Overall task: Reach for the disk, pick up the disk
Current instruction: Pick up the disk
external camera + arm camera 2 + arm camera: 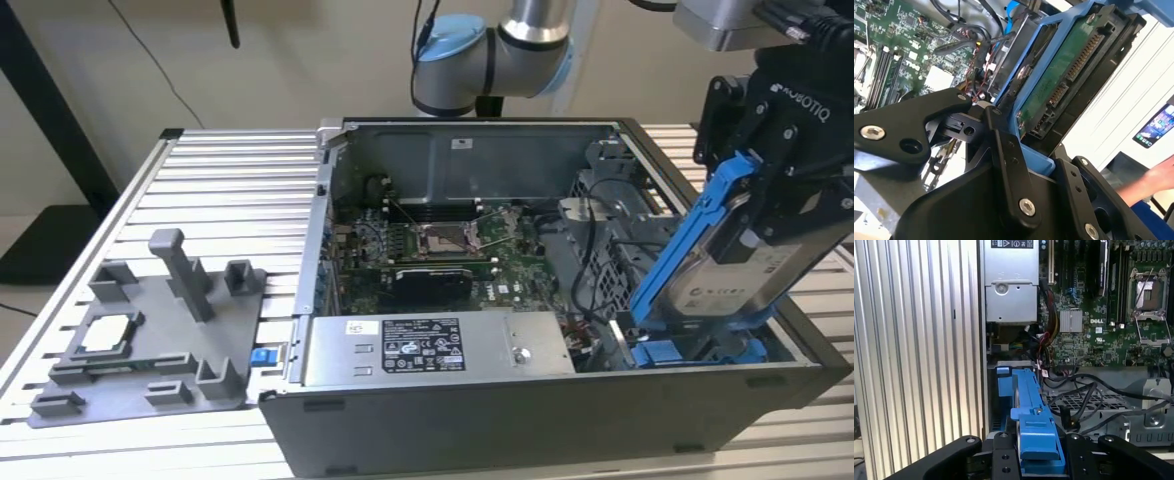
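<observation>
The disk (738,268) is a silver hard drive with a white label, framed by blue carrier rails. It hangs tilted and almost on edge above the open computer case's (534,440) corner on the exterior view's right. My black gripper (771,215) comes down from above and is shut on its upper end. In the second wrist view the disk (1061,87) shows its green circuit-board underside and connector, clamped between the fingers (1006,150). In the first wrist view the disk's blue rail (1030,405) runs edge-on out from the gripper (1039,452).
Below the disk a blue bracket (694,350) sits in the case's drive bay, beside loose black cables (1089,390), the motherboard (441,245) and the power supply (434,345). A grey tray (147,340) with a small silver chip lies on the exterior view's left. A person's hand (1159,177) shows nearby.
</observation>
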